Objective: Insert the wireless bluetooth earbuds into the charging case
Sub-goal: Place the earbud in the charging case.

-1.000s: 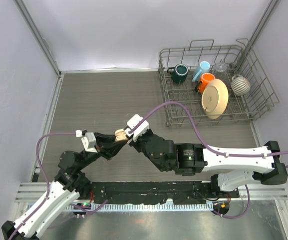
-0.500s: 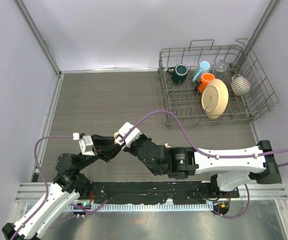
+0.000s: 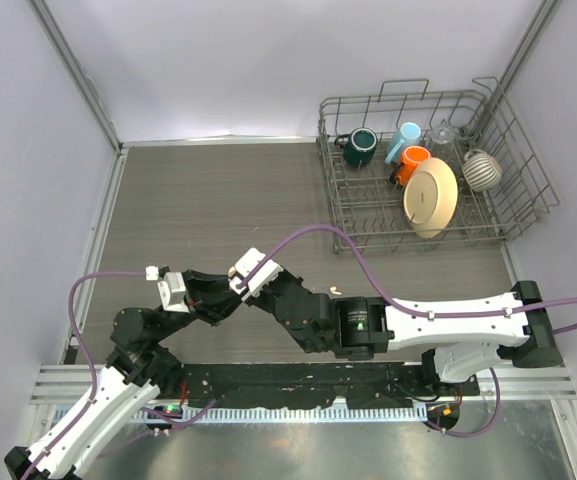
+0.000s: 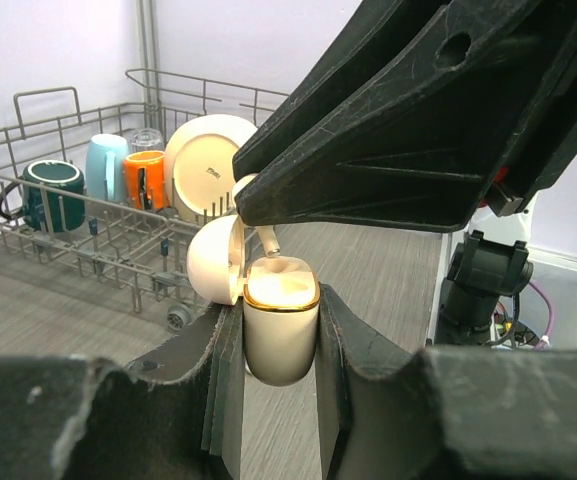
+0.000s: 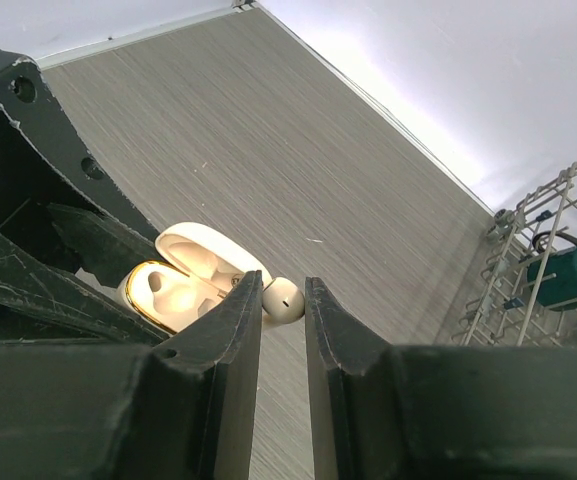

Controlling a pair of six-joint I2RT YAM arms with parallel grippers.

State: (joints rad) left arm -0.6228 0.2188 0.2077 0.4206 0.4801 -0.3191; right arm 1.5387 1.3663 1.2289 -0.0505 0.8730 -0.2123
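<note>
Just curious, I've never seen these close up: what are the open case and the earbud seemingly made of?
The case looks like smooth cream plastic, going by its soft sheen; its gold rim may be metallic. The earbud looks like smooth white plastic: an evenly rounded, moulded-looking shell.

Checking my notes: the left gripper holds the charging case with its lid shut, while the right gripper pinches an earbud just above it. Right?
Not quite: the lid is open, swung back off the charging case, as the left wrist view shows. The rest stands: left gripper holding it, right gripper pinching an earbud just above.
</note>
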